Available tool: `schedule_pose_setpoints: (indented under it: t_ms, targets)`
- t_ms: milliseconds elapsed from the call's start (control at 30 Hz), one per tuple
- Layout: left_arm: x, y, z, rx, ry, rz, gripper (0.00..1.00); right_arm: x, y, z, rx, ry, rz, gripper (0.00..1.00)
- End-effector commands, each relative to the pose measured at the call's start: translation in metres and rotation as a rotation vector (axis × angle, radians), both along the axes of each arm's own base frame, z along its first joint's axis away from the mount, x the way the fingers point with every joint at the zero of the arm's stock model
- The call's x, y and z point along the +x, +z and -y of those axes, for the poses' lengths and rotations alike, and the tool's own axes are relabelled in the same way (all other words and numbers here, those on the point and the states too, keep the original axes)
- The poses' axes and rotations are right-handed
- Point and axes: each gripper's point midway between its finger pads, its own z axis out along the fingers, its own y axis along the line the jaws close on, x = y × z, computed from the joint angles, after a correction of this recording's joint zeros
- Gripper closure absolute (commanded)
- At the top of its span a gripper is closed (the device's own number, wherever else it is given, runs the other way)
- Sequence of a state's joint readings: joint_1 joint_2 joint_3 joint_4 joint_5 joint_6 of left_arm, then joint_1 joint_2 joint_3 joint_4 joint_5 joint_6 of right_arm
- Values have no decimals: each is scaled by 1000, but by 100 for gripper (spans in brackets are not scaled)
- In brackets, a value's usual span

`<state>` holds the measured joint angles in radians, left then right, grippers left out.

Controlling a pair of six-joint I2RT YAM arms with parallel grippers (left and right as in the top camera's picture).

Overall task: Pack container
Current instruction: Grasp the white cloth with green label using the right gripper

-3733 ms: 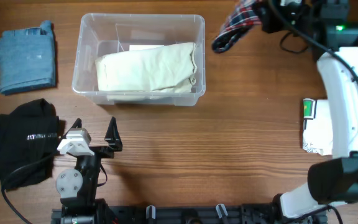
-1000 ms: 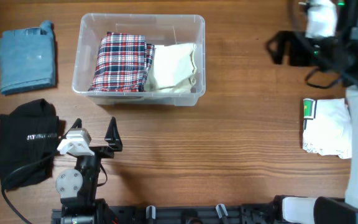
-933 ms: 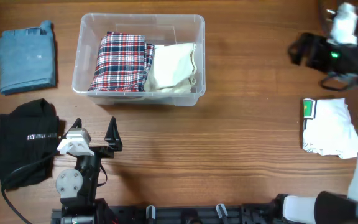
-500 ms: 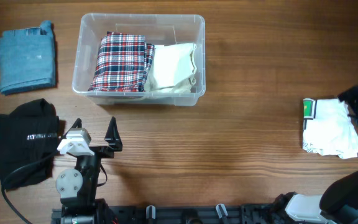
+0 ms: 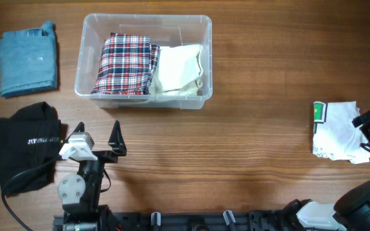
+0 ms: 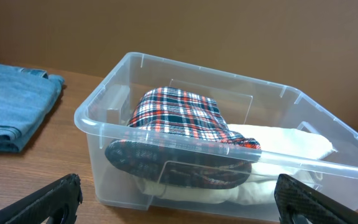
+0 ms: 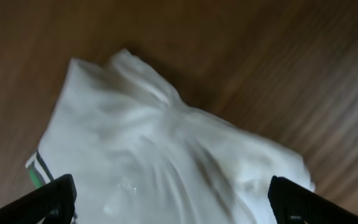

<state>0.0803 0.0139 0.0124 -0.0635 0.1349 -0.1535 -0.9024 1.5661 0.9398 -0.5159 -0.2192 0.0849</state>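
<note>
As I read the step: fetching white garment for container.
Right gripper: spread wide, empty, above it.
Left gripper: open, idle.
Next: I'd lower, pinch a fold.

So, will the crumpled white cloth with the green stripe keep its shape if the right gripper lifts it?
Probably not. The crumpled white cloth lies in soft, uneven folds, so it would likely droop and unfold. It looks thin, so it is probably light. A pinch on one fold may lift only a corner first.
</note>
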Motion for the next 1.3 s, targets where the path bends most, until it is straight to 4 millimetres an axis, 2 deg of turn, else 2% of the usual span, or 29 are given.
schedule_pose_setpoints:
  t_ms: [0, 67, 167, 300, 433, 500, 533, 567, 600, 667, 700, 833, 933, 1067, 1133, 1233, 1267]
  targets:
    - [0, -2, 0, 16, 0, 1, 0, 11, 4, 9, -114, 163, 18, 2]
    - [0, -2, 0, 16, 0, 1, 0, 18, 2, 18, -177, 227, 20, 0]
    - [0, -2, 0, 16, 0, 1, 0, 20, -17, 19, -154, 246, 3, 0]
    - [0, -2, 0, 16, 0, 1, 0, 23, -44, 4, -43, 278, 11, 1]
    - [0, -2, 0, 16, 0, 1, 0, 18, -56, -1, 17, 235, -5, 3]
    - [0, -2, 0, 16, 0, 1, 0, 19, -59, -6, 84, 163, 11, 10]
    - [0, -2, 0, 16, 0, 1, 0, 21, -58, -9, 110, 146, 28, 16]
    - [0, -2, 0, 16, 0, 1, 0, 31, -55, -18, 184, 107, 88, 30]
    - [0, -2, 0, 16, 0, 1, 0, 37, -53, -23, 216, 85, 115, 35]
    - [0, -2, 0, 16, 0, 1, 0, 44, -52, -28, 239, 55, 123, 38]
    - [0, -2, 0, 16, 0, 1, 0, 48, -51, -31, 241, 60, 125, 45]
    - [0, -2, 0, 16, 0, 1, 0, 76, -45, -42, 216, 89, 171, 49]
    - [0, -2, 0, 16, 0, 1, 0, 93, -41, -46, 218, 19, 194, 64]
    - [0, -2, 0, 16, 0, 1, 0, 114, -31, -52, 188, 56, 252, 64]
    - [0, -2, 0, 16, 0, 1, 0, 126, -19, -63, 237, 114, 316, 65]
    - [0, -2, 0, 16, 0, 1, 0, 123, -4, -70, 321, 50, 320, 61]
    - [0, -2, 0, 16, 0, 1, 0, 114, -1, -68, 331, -15, 293, 53]
